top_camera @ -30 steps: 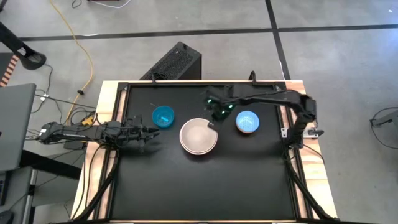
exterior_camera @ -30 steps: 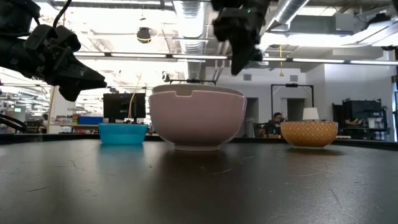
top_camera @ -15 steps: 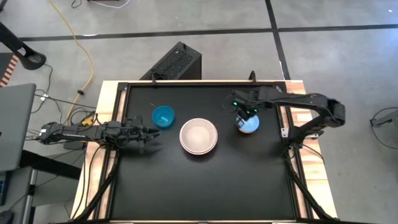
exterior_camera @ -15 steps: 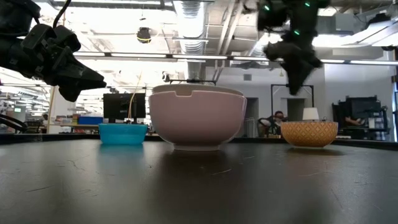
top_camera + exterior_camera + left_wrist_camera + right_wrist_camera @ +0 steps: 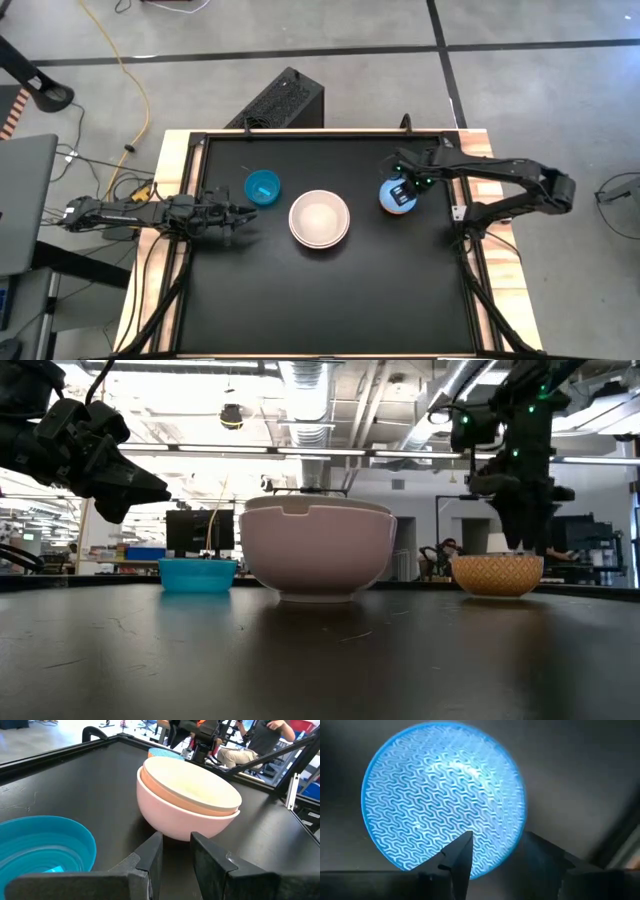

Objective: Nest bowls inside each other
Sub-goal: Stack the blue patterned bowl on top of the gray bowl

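1. The right gripper, fingers spread and empty, is held over the small light-blue patterned plastic bowl, right of the nested large pink-and-cream bowls.
2. One finger is best lowered inside the rim.
3. The left gripper, fingers slightly parted, waits beside the small teal bowl.

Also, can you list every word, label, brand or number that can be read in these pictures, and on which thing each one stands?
None can be read.
Teal bowl: a pale patch inside, too blurred to tell whether it is a label.
Patterned bowl: wavy pattern only, no letters.
Nested bowls: plain.
Room behind the table in the low view: screens and signs too small to read.
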Robot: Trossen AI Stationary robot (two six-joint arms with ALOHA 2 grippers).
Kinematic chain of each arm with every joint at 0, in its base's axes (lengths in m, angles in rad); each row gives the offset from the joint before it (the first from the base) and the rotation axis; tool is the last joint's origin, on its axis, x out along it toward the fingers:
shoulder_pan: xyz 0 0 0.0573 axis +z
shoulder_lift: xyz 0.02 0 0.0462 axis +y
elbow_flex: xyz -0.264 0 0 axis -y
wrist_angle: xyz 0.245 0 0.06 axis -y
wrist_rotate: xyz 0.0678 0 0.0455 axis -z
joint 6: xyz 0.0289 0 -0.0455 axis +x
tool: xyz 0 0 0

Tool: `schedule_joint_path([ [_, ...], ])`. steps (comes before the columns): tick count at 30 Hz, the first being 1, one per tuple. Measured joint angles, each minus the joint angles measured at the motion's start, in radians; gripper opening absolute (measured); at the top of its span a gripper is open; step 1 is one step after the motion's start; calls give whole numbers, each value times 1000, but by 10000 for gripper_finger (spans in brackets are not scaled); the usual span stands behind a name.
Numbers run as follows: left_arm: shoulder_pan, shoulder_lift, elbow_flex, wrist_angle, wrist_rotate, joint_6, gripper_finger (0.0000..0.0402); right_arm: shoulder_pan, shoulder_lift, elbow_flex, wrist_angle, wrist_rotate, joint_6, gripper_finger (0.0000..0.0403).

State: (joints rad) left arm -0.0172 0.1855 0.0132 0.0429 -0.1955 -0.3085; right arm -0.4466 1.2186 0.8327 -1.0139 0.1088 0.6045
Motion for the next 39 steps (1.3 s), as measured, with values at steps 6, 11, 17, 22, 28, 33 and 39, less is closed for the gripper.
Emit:
schedule_joint_path([
  [6, 0, 0, 0, 0, -1, -1, 88, -34, 44, -29, 56, -5, -31, 198],
  [11, 0, 0, 0, 0, -1, -1, 88, -57, 74, -36, 104, 27, -54, 197],
  [17, 0, 0, 0, 0, -1, -2, 88, -75, 67, -36, 112, -22, -75, 196],
  [22, 0, 0, 0, 0, -2, 8, 88, -70, 26, -36, 84, -36, -78, 196],
  [28, 0, 0, 0, 0, -2, 11, 88, -73, 4, -36, 29, -35, -74, 196],
  [33, 0, 0, 0, 0, -2, 28, 88, -72, 8, -36, 28, -34, -73, 196],
  [39, 0, 0, 0, 0, -2, 27, 88, -81, 56, -36, 31, -16, -71, 196],
])
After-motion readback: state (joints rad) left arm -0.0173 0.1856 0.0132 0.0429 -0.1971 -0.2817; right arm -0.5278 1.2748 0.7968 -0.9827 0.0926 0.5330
